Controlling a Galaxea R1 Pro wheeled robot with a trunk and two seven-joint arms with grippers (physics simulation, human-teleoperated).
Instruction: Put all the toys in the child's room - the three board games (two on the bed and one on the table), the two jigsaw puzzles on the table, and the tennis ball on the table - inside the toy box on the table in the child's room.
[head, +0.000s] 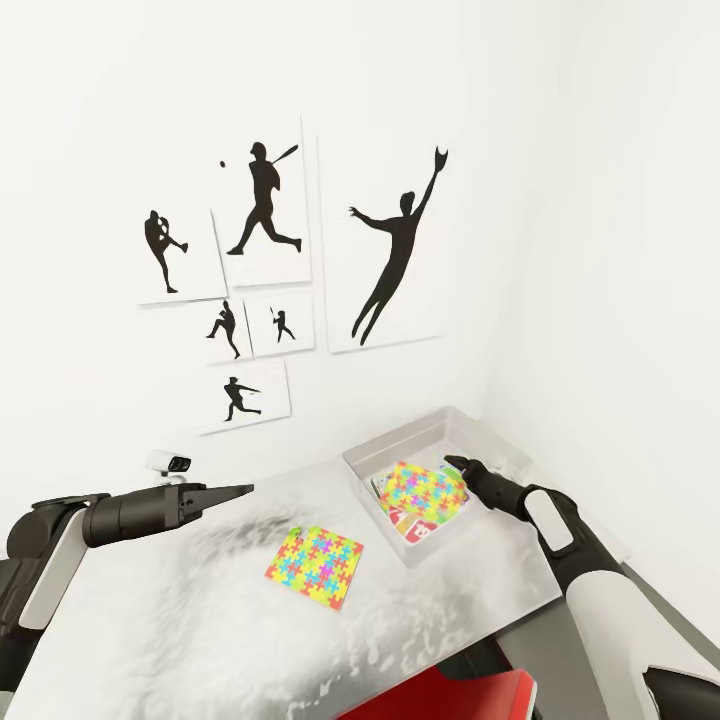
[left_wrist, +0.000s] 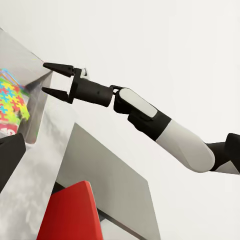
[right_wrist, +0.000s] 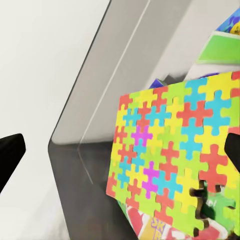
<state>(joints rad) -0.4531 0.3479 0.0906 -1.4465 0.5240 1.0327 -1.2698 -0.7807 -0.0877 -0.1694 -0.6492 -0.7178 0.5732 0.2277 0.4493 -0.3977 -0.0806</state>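
one jigsaw puzzle (head: 428, 490) lies in the toy box (head: 372, 458) on the far right part of the table (head: 200, 610), resting tilted on top of the board games (head: 418, 528) whose red and white printed lids peek out beneath it; my right hand (head: 456, 463) hangs just over the box's far edge beside that puzzle, and in the left wrist view its two fingers (left_wrist: 59, 67) are spread apart with nothing between them, so it is released and empty; i judge the drop of this puzzle to be done; the second jigsaw puzzle (head: 316, 566) lies flat on the table, nearer and to the left of the box, apart from it, and that is the piece left in reach; my left hand (head: 232, 490) hovers over the table on the left, well short of that puzzle, its fingers spread wide open and holding nothing that i can see; the tennis ball i cannot pick out from here; next i need to bring a hand down to the flat puzzle; it is thin and flush to the table, so i expect to have to work an edge up or slide it before a pinch will hold, then carry it right and far into the box.
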